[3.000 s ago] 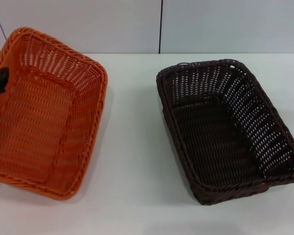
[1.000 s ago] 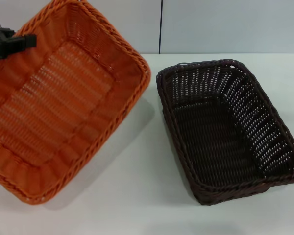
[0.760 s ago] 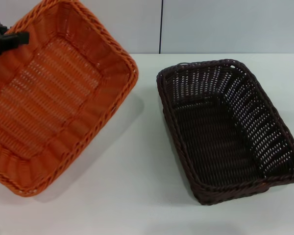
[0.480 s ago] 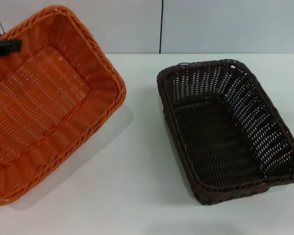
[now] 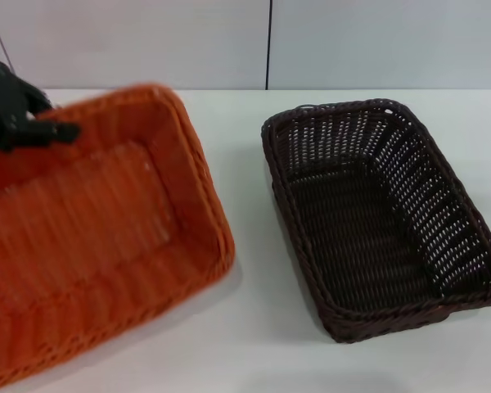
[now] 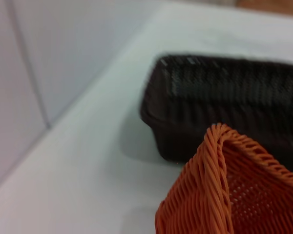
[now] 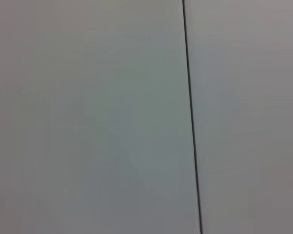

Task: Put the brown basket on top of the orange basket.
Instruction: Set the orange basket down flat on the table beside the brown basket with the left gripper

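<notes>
1. Two baskets are well apart, only the brown one on the white table (image 5: 245,327), so the stacking is not yet done; nothing rests on top of anything.
2. Largest in the head view, the orange basket (image 5: 106,246) fills the robot's left side, tilted and seemingly lifted at its far rim, where the left gripper (image 5: 20,123) meets it. It looks clamped onto that rim, though the contact itself is hard to make out.
3. Next, the brown basket (image 5: 376,221) lies flat on the table to the robot's right, untouched, with no gripper near it.
4. Judging from this, what is left is most of the job: the orange one must be brought over and set on the brown one.
5. Only the left wrist view shows the orange basket's braided corner (image 6: 219,185) close up, with the brown basket's side wall (image 6: 224,102) beyond it and bare table between.
6. Smallest yield: the right wrist view shows only a pale wall panel (image 7: 88,117) with a dark seam, so the right gripper is unseen and probably parked.
</notes>
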You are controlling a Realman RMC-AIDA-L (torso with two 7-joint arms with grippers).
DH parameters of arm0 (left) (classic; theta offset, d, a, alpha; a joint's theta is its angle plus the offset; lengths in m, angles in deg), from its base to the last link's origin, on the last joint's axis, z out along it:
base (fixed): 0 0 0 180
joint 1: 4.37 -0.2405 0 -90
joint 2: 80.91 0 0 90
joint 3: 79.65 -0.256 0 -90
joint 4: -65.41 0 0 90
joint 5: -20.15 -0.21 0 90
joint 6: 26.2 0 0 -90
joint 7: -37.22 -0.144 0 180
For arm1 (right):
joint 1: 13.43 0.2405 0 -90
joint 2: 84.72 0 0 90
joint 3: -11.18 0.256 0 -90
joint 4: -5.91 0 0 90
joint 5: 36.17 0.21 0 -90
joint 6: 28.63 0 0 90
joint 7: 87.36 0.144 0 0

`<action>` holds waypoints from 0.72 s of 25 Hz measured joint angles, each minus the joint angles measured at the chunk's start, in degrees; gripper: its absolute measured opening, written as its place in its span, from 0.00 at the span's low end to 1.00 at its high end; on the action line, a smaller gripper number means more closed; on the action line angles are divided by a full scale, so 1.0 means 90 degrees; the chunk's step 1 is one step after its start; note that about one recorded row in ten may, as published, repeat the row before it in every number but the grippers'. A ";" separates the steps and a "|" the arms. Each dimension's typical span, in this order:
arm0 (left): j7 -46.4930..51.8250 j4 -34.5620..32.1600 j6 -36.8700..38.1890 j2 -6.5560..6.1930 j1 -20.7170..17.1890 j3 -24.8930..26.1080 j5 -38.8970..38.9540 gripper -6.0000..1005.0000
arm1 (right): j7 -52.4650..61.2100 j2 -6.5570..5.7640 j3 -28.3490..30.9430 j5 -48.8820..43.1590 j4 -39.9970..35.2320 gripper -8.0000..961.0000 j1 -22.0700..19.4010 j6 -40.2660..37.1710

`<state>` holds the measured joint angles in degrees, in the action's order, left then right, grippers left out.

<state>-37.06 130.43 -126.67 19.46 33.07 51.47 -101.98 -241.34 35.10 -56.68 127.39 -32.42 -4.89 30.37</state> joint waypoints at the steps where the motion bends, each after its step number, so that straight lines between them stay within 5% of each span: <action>1: -0.0017 -0.0058 -0.0096 0.0045 0.0215 -0.0376 -0.0297 0.18 | 0.0000 0.0000 0.0000 0.0000 0.0000 0.44 0.0000 0.0000; 9: -0.0268 -0.0352 -0.0112 0.0395 0.0833 -0.0623 -0.1048 0.18 | 0.0026 0.0002 0.0001 0.0000 0.0034 0.44 -0.0356 0.0358; 14: -0.0475 -0.0611 -0.0026 0.0726 0.1211 -0.0640 -0.1715 0.18 | 0.0029 0.0004 0.0011 0.0000 0.0071 0.44 -0.0576 0.0552; 15: -0.0604 -0.0719 0.0052 0.0894 0.1371 -0.0652 -0.1991 0.18 | 0.0029 0.0005 0.0017 0.0000 0.0086 0.44 -0.0609 0.0594; 18: -0.0691 -0.0823 0.0116 0.1009 0.1502 -0.0688 -0.2191 0.18 | 0.0029 0.0007 0.0057 0.0000 0.0140 0.44 -0.0744 0.0783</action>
<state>-43.28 123.02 -125.63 28.54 46.60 45.28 -121.70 -241.07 35.16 -56.17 127.39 -31.17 -11.59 37.42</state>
